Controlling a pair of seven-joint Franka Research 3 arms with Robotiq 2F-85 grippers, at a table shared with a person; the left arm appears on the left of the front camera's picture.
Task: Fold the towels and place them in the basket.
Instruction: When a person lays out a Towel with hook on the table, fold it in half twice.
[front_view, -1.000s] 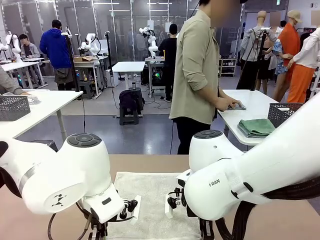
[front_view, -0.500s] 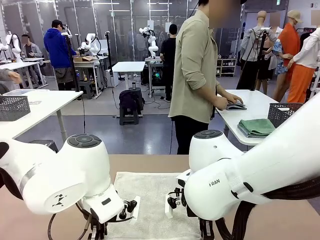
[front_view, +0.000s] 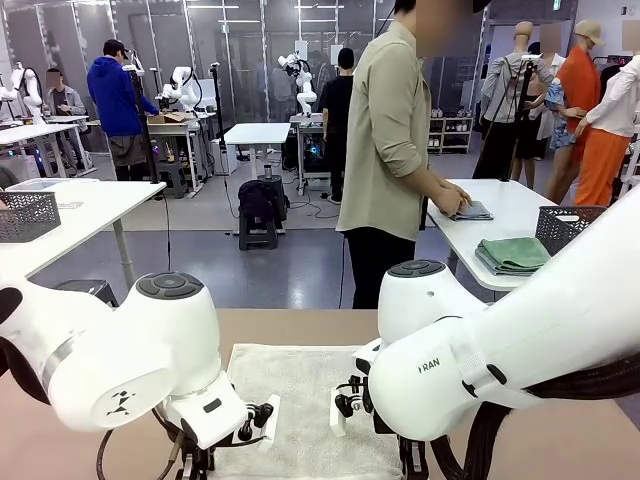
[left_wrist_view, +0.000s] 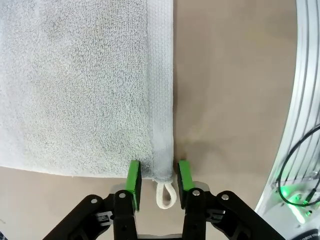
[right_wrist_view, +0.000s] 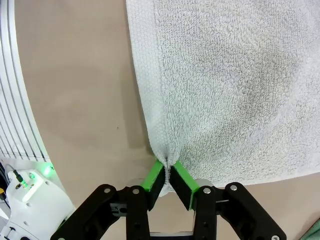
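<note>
A cream-white towel (front_view: 300, 400) lies flat on the brown table (front_view: 290, 325), between my two arms. In the left wrist view the left gripper (left_wrist_view: 159, 167) is open. Its green pads (left_wrist_view: 134, 175) stand on either side of the towel's (left_wrist_view: 75, 85) hemmed corner and its small hanging loop (left_wrist_view: 164, 195), with a gap on each side. In the right wrist view the right gripper (right_wrist_view: 168, 167) is shut on the opposite near corner of the towel (right_wrist_view: 225, 75), and the cloth bunches up at the pads. The basket is out of view.
Bare brown tabletop (left_wrist_view: 225, 100) runs along the towel's outer edges (right_wrist_view: 75, 75). Beyond my table a person (front_view: 395, 150) handles a grey cloth (front_view: 470, 212) on a white table. A folded green cloth (front_view: 512, 255) and a wire-mesh crate (front_view: 570, 225) also sit there.
My left wrist has dipped very slightly in the front view. The towel and the right arm have stayed put. The person at the far table has shifted the grey cloth.
</note>
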